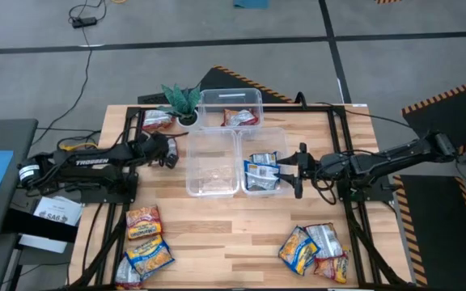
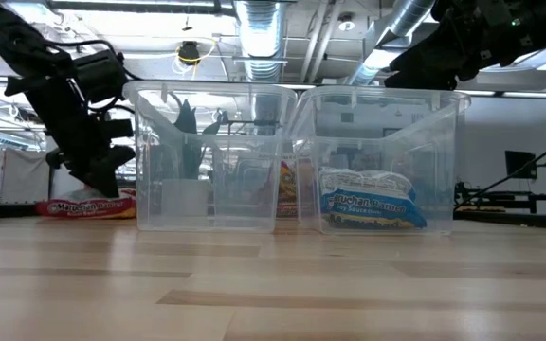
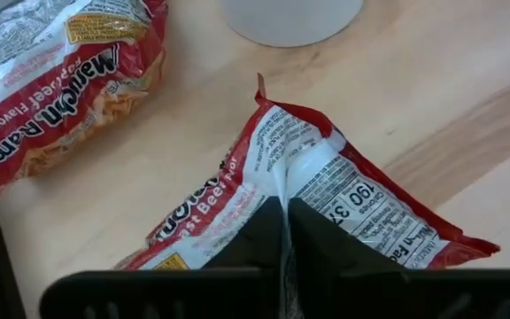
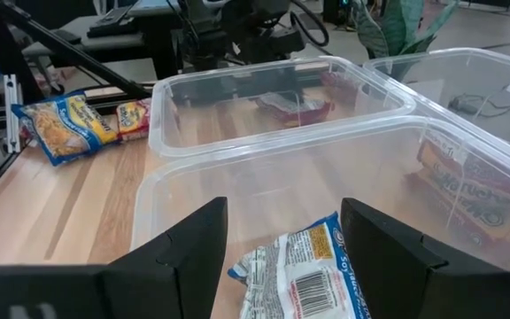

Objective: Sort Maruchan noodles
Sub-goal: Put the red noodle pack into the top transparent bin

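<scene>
Red-and-silver plastic crinkled between the left gripper's (image 3: 283, 232) pressed-together fingers: it pinched 1 Maruchan beef packet (image 3: 326, 190) lying on the wooden table (image 1: 225, 222), near the potted plant (image 1: 182, 100). Another red packet (image 3: 51, 84) lay just beside it. The right gripper (image 4: 282, 235) hung with jaws spread wide over the right clear bin (image 1: 280, 137), above the blue-and-silver packets (image 1: 260, 173) inside. Yellow-orange packets (image 1: 147, 242) sat at the table's front left; a mixed pile (image 1: 314, 249) lay front right.

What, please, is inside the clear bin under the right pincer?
The bin holds blue-and-silver noodle packets; the open right pincer hovers at its edge. Whether more packets lie beneath them cannot be seen.
</scene>
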Robot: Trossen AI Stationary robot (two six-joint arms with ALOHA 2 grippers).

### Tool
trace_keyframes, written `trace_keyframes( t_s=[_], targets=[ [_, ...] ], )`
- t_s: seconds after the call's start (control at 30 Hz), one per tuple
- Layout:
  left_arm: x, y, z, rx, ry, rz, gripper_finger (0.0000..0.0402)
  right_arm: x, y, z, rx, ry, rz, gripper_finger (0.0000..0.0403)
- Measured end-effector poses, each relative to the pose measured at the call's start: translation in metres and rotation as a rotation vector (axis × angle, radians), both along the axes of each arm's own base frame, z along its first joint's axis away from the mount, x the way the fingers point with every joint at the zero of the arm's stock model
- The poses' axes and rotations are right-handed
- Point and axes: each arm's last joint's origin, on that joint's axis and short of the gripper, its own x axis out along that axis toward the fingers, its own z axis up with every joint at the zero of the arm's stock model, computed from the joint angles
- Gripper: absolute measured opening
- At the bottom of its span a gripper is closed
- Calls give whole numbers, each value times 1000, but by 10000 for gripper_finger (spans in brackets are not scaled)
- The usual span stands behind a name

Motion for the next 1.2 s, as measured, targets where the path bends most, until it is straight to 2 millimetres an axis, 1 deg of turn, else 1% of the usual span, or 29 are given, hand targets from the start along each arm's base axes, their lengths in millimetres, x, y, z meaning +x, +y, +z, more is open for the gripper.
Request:
trace_keyframes(
  t_s=[0.1,0.23,0.3,0.4,0.5,0.77,0.93,1.07,1.2],
  targets=[
    [4,0,11,15,-28,-14,1,0,0,0,0,-1,0,244],
    [9,-7,30,112,-76,-40,0,0,0,0,0,0,0,244],
    [11,-12,40,173,-106,-41,0,0,0,0,0,0,0,244],
    [8,-21,50,213,-124,-42,0,0,0,0,0,0,0,244],
    [8,-29,64,266,-193,-51,0,0,0,0,0,1,0,244],
    [7,-52,89,376,-322,-101,0,0,0,0,0,2,0,244],
    [11,-62,106,457,-392,-113,0,0,0,0,9,-1,-2,244],
    [20,-65,129,520,-460,-166,0,0,0,0,9,-5,-2,244],
    [33,-63,156,596,-483,-197,0,0,0,0,9,-6,-2,244]
  ],
)
